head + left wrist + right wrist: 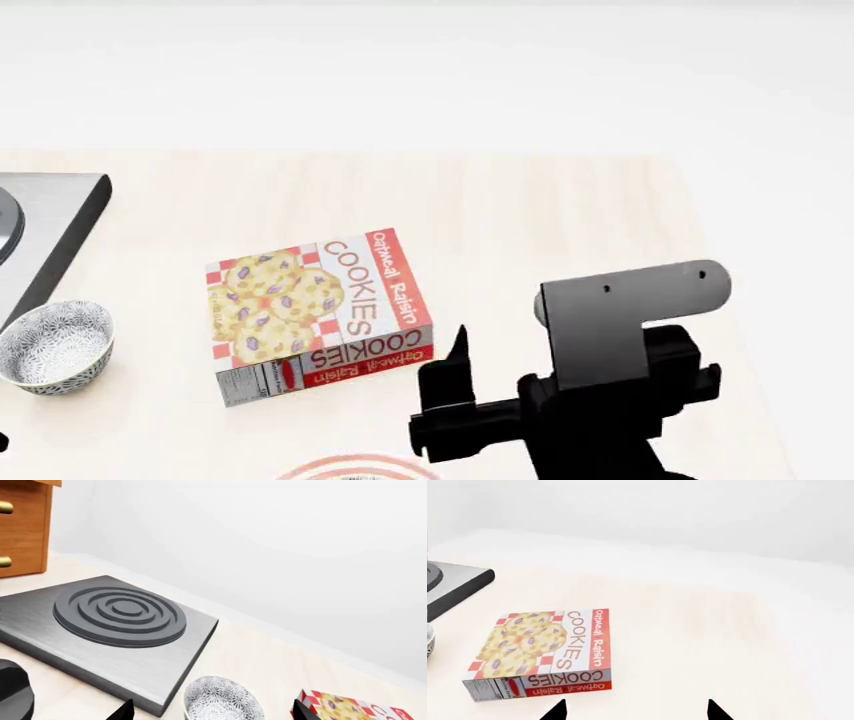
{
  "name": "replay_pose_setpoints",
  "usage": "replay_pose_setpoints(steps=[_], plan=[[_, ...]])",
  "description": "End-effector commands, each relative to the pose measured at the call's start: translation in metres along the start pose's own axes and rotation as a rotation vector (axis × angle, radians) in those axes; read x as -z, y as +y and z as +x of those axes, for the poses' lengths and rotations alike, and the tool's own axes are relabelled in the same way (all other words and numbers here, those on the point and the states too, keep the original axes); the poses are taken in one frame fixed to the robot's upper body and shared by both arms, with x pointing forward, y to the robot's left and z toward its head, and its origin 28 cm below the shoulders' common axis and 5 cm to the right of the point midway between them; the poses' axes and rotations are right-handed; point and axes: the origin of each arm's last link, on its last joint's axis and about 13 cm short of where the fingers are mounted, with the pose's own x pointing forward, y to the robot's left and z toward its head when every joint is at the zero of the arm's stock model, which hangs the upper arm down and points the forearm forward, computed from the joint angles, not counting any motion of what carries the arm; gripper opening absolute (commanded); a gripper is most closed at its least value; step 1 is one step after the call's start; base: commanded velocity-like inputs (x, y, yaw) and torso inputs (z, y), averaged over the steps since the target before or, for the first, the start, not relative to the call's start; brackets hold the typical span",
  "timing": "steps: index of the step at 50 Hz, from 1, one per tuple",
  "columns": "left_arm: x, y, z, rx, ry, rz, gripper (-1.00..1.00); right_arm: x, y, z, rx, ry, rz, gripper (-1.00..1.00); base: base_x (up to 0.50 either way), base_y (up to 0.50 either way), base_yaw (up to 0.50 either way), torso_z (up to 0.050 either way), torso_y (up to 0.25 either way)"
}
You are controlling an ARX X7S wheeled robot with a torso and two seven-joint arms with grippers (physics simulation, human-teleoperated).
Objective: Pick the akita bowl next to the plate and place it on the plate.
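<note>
Burner slab (47,225): a grey slab with raised rings is seen at the far left of the counter (534,220); in the left wrist view it lies just beside a speckled bowl.
Speckled bowl (54,347): a bowl, speckled inside and outside, stands upright at the left edge of the head view, beside the slab and well apart from the plate. By position it is judged not to be the task's akita bowl; a second, black bowl is partly shown at the lower left edge of the left wrist view.
Left gripper (213,711): only two dark jaw tips are seen in the left wrist view, set apart with the speckled bowl in line between them; the jaws are read as spread and nothing is held.
Cookie box (320,315): it lies flat between the speckled bowl and the right gripper.
Plate (358,468): only a sliver of red-ringed rim is shown at the bottom edge, near the cookie box and just left of the right gripper.
Right gripper (461,385): its jaw tips are seen apart and empty in the right wrist view, pointed toward the cookie box.
Deciding relation: the right arm is nearer the plate; which way the akita bowl lies from the jaws cannot be told.
</note>
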Motion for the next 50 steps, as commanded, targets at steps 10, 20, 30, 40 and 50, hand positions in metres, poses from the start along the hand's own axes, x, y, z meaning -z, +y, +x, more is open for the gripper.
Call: replay_pose_setpoints(steps=[10, 20, 30, 40, 50], plan=[[0.0, 0.0, 0.0, -0.001, -0.002, 0.003, 1.0, 0.045, -0.009, -0.002, 0.2, -0.174, 0.018, 1.0, 0.0, 0.0, 0.0, 0.0, 0.0], [-0.001, -0.001, -0.001, -0.004, -0.009, 0.008, 1.0, 0.062, -0.014, -0.007, 0.235, -0.198, 0.061, 1.0, 0.0, 0.0, 0.0, 0.0, 0.0], [0.0, -0.001, -0.001, -0.003, -0.021, 0.01, 1.0, 0.075, -0.022, -0.011, 0.291, -0.224, 0.047, 1.0, 0.0, 0.0, 0.0, 0.0, 0.0], [-0.002, -0.001, -0.001, -0.007, -0.027, 0.007, 1.0, 0.081, -0.025, -0.01, 0.318, -0.269, 0.037, 1.0, 0.0, 0.0, 0.0, 0.0, 0.0], [0.0, 0.0, -0.001, -0.001, -0.029, 0.009, 1.0, 0.084, -0.033, -0.013, 0.392, -0.336, 0.003, 1.0, 0.0, 0.0, 0.0, 0.0, 0.0]])
